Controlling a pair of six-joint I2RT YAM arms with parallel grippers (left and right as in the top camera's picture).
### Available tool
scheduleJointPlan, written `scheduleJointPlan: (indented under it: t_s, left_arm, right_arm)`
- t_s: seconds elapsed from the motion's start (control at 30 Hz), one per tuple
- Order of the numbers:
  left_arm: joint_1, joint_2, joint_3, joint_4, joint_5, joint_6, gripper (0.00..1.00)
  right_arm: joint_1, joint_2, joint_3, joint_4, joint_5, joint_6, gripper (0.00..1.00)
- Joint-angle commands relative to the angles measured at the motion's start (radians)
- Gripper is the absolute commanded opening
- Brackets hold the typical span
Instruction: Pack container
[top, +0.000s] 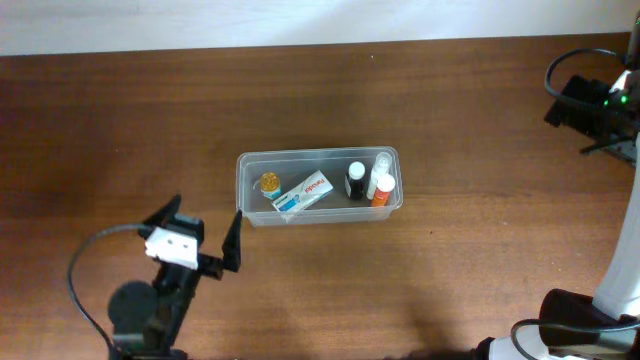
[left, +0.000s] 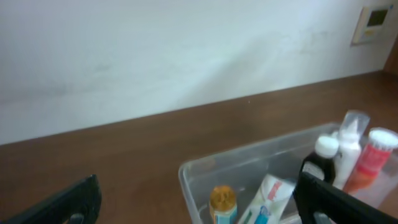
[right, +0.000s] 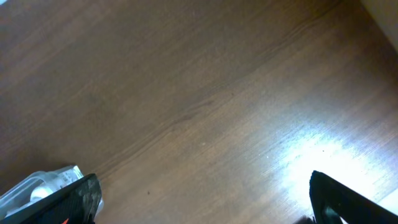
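Left hand (top: 207, 212) wide open, empty, beside container (top: 318, 156) | right hand (right: 205, 205) wide open, empty | bottles (top: 356, 181) inside

Overhead downward; wrists raised, container mainly in left

On my remote feed, the container (top: 310, 153) sat at the middle of the table (top: 130, 110). Inside it, a jar (top: 268, 183) stood at the left end and a tube (top: 302, 193) lay just right of it. Right of the tube came a short bottle (top: 356, 181). At the right end a back bottle (top: 384, 163) stood behind a front bottle (top: 381, 190). The left gripper (top: 206, 208) was close before the container's left front corner. The right gripper (right: 205, 198) was over bare table, well apart to the right.
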Motion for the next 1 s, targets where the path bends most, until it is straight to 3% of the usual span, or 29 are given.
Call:
scheduleJointPlan:
  t_s: [0.0,0.27,0.53,0.97]
  left_arm:
    - [0.015,-0.126,-0.117,0.021,0.022,0.013,0.99]
    - [0.015,-0.240,-0.209,0.023,-0.017,0.014,0.99]
    - [0.015,-0.264,-0.305,0.129,-0.074,0.014,0.99]
    - [0.014,-0.355,-0.307,-0.042,-0.124,0.020,0.99]
  right_arm:
    - [-0.003,0.003,0.008,0.000,0.009,0.008,0.98]
    - [-0.003,0.003,0.008,0.000,0.009,0.008,0.98]
    - [-0.003,0.003,0.008,0.000,0.009,0.008,0.98]
    - [-0.004,0.003,0.008,0.000,0.009,0.008,0.98]
